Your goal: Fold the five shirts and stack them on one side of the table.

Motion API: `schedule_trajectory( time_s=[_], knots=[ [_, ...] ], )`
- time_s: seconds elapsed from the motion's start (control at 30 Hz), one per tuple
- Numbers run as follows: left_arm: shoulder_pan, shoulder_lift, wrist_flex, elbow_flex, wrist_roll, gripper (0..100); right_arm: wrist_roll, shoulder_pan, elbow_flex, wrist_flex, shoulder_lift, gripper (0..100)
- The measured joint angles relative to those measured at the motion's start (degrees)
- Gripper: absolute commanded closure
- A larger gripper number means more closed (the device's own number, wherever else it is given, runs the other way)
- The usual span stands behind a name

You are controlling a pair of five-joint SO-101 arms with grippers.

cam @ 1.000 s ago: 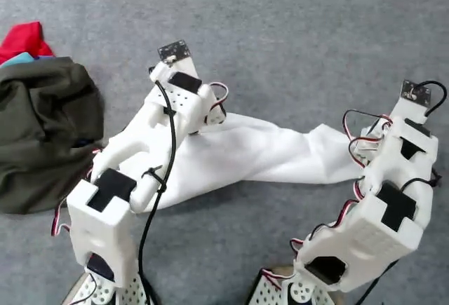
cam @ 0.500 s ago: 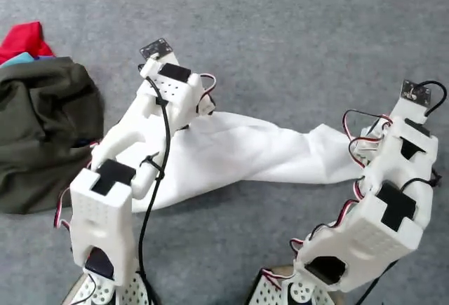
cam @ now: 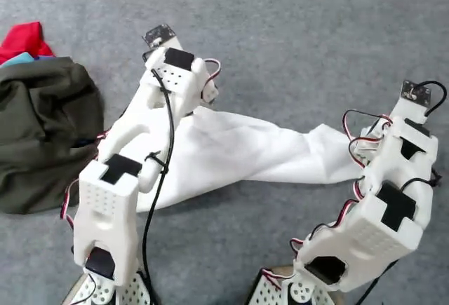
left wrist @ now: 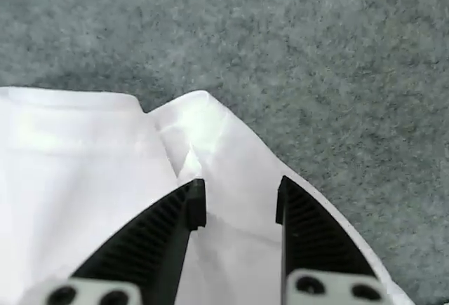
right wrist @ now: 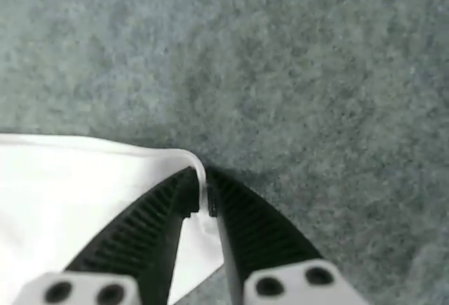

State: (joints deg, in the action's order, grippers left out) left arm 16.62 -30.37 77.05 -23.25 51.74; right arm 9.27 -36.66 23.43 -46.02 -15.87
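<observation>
While the right gripper [right wrist: 203, 191] pinches a corner of the white shirt [cam: 259, 152], the left gripper [left wrist: 235, 201] hangs jaws apart over its other end — cloth lying between them on the table [cam: 316, 52].

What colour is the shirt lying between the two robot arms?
The shirt is plain white; the high view shows it best.
</observation>
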Motion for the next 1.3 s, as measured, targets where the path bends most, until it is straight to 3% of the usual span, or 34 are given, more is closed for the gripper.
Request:
schedule_trajectory(
  time_s=[0.27,0.77,0.97,1.17,1.3],
  knots=[
    [4.0,-4.0,2.5,0.0,0.0,82,0.0,0.0,0.0,0.0,0.0,98.5],
    [-0.3,-4.0,4.5,0.0,0.0,82,0.0,0.0,0.0,0.0,0.0,98.5],
    [-0.2,-4.0,0.8,0.7,0.0,82,0.0,0.0,0.0,0.0,0.0,98.5],
    [-0.2,-4.0,-2.5,2.5,-0.5,94,0.0,0.0,0.0,0.0,0.0,98.5],
    [-0.2,-4.0,-3.7,2.7,-3.0,96,0.0,0.0,0.0,0.0,0.0,98.5]
  ],
)
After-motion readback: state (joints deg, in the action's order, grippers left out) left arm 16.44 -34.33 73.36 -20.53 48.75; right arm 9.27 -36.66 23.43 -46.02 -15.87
